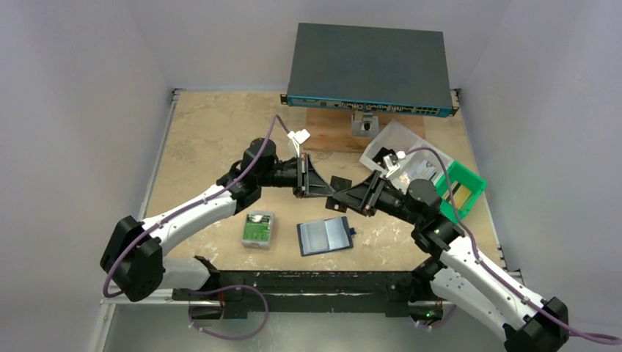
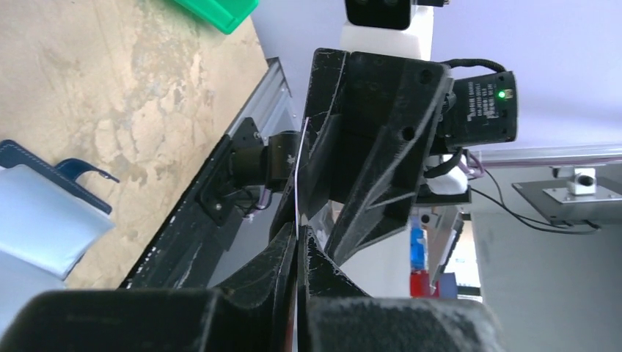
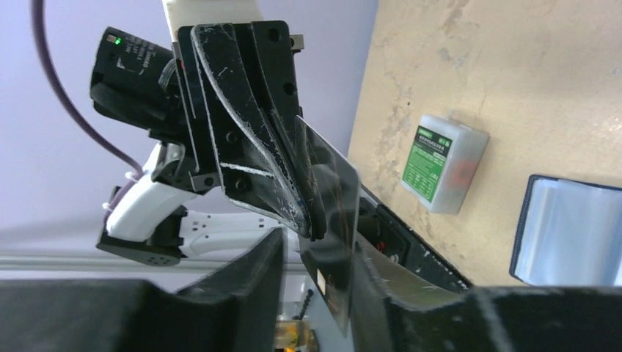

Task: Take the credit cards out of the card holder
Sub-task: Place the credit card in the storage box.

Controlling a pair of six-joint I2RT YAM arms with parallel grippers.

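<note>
One credit card (image 3: pixel 334 213), dark and glossy from here, hangs in mid-air between both grippers above the table's middle (image 1: pixel 339 182). My left gripper (image 2: pixel 299 233) is shut on the card (image 2: pixel 297 183), which shows edge-on as a thin line. My right gripper (image 3: pixel 319 246) faces it with jaws apart: the card lies against one finger and a gap stands at the other. The card holder (image 1: pixel 325 236) lies open on the table below, navy with pale blue lining, also in the wrist views (image 2: pixel 44 220) (image 3: pixel 572 231).
A grey case with a green label (image 1: pixel 258 229) lies left of the wallet. A green bin (image 1: pixel 460 187) and a clear plastic container (image 1: pixel 392 147) sit at the right. A network switch (image 1: pixel 367 70) on a wooden board (image 1: pixel 337 130) stands at the back.
</note>
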